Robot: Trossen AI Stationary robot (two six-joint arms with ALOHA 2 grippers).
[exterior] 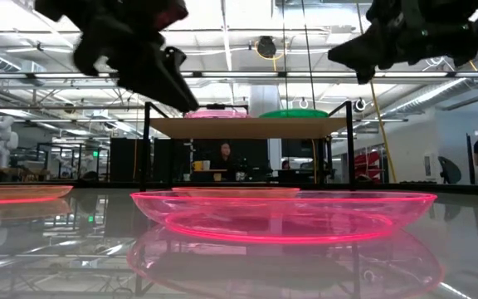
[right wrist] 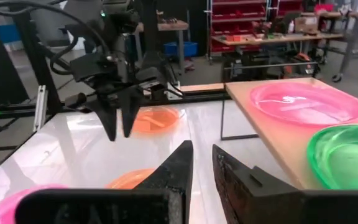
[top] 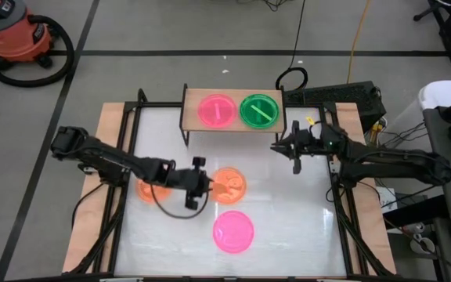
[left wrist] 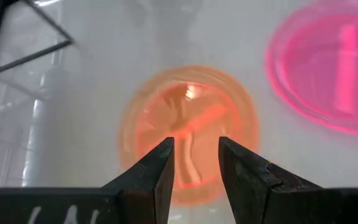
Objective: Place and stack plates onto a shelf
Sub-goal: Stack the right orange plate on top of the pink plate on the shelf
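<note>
Pink plate (exterior: 282, 212) lies nearest on the white table (top: 288, 227), beyond it the shelf (top: 233, 124) (pink and green plates on top). Left claw (top: 207, 186) hovers open, empty, above an orange plate (left wrist: 188, 127); right claw (top: 297, 165) hangs narrowly parted, empty.

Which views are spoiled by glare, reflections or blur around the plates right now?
Low view: the glossy tabletop mirrors the near pink plate, doubling it; both arms are dark silhouettes against ceiling lights. Left wrist view: the orange plate beyond the left gripper is soft and glowing. High view: white glare washes the tabletop, plates readable.
</note>
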